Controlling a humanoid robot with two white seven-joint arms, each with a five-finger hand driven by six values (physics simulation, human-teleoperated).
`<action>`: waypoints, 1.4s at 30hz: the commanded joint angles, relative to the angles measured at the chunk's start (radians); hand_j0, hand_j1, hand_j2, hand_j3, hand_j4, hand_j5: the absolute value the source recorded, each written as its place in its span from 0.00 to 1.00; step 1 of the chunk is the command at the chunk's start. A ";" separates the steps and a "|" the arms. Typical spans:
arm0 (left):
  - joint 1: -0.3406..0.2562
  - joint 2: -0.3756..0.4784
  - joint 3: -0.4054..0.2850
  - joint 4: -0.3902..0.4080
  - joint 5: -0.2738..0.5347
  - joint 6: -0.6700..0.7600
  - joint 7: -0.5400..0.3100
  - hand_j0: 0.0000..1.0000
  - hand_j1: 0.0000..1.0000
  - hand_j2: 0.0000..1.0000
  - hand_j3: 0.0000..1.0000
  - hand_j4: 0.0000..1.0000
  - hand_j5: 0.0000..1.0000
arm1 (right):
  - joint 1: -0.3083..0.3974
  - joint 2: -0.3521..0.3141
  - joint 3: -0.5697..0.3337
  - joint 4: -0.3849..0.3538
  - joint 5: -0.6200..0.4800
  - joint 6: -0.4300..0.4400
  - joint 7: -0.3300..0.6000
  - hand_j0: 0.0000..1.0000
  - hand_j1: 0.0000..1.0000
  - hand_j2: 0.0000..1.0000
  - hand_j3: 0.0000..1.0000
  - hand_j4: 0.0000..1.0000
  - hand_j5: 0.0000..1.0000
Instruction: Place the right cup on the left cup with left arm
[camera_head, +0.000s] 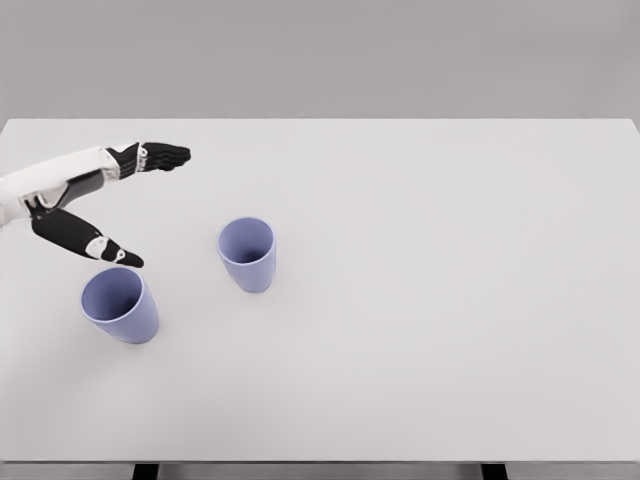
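At the far left, the left hand (95, 205) comes in over the table (450, 300) from the left edge, its white forearm leading to dark fingers (160, 156). The hand is released: fingers stretched out to the right on the far side, the thumb (95, 243) splayed toward the near side, nothing between them. Just near of the thumb tip stands the left cup (120, 305), blue, upright, mouth open upward; whether the thumb touches its rim cannot be told. To the right, near but apart from it and a little farther back, stands the right cup (247, 254), the same blue, also upright, untouched by the hand.
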 joint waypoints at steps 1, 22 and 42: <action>-0.005 -0.005 -0.039 0.000 0.067 0.104 0.000 1.00 1.00 1.00 1.00 1.00 1.00 | 0.000 0.000 0.000 0.000 0.000 0.000 0.000 1.00 1.00 1.00 1.00 1.00 1.00; -0.035 -0.129 -0.067 0.000 -0.063 0.209 0.000 1.00 1.00 1.00 1.00 1.00 1.00 | 0.000 0.000 0.000 0.000 0.000 0.000 0.000 1.00 1.00 1.00 1.00 1.00 1.00; -0.048 -0.210 -0.195 0.012 -0.229 0.209 0.177 1.00 1.00 1.00 1.00 1.00 1.00 | 0.000 0.000 0.000 0.000 0.000 0.000 0.000 1.00 1.00 1.00 1.00 1.00 1.00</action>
